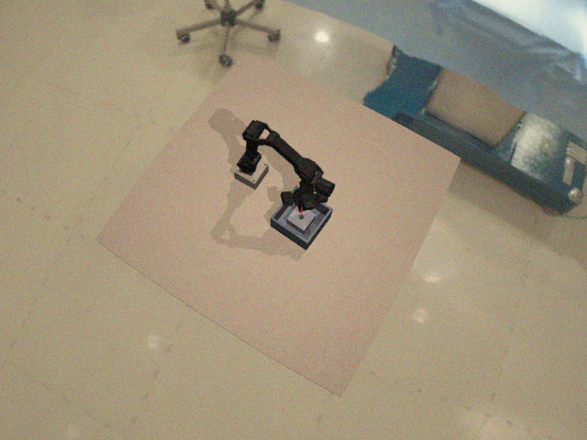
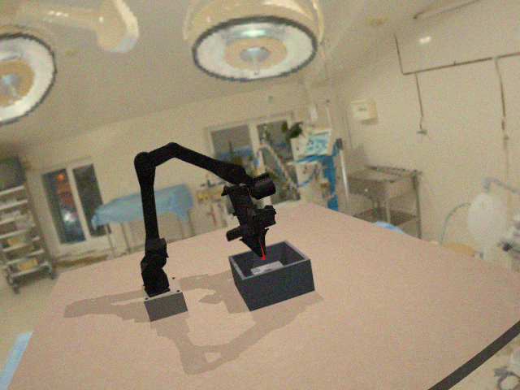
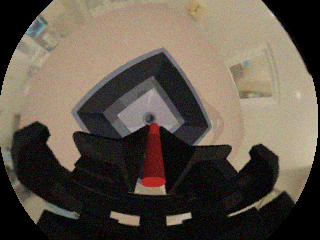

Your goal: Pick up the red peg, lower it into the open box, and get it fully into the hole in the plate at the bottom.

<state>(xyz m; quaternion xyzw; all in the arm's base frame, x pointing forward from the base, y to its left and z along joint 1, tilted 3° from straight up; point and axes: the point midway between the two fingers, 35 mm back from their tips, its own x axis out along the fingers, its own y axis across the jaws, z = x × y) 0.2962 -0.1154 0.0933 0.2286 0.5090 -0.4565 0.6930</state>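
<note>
Claw (image 1: 300,208) (image 2: 261,253) (image 3: 154,128): clamped on round red peg (image 1: 301,211) (image 2: 263,256) (image 3: 153,160) | box (image 1: 306,244) (image 2: 280,286) (image 3: 187,87): dark, square-walled

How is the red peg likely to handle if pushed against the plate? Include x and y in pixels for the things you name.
The red peg (image 1: 301,209) (image 2: 262,257) (image 3: 153,160) looks straight and smooth, so probably stiff. Its slim round shape could let it pivot between the gripper's (image 2: 261,254) (image 3: 153,142) fingers if its tip catches beside the hole (image 1: 301,216) (image 3: 149,118).

Plate (image 1: 308,223) (image 2: 268,266) (image 3: 134,116) in box (image 1: 306,240) (image 2: 281,285) (image 3: 192,95), prob. mid-floor; box on tabletop (image 1: 265,302) (image 2: 378,318) (image 3: 100,55), R of arm base (image 1: 247,180) (image 2: 167,307) in ext. view.
</note>
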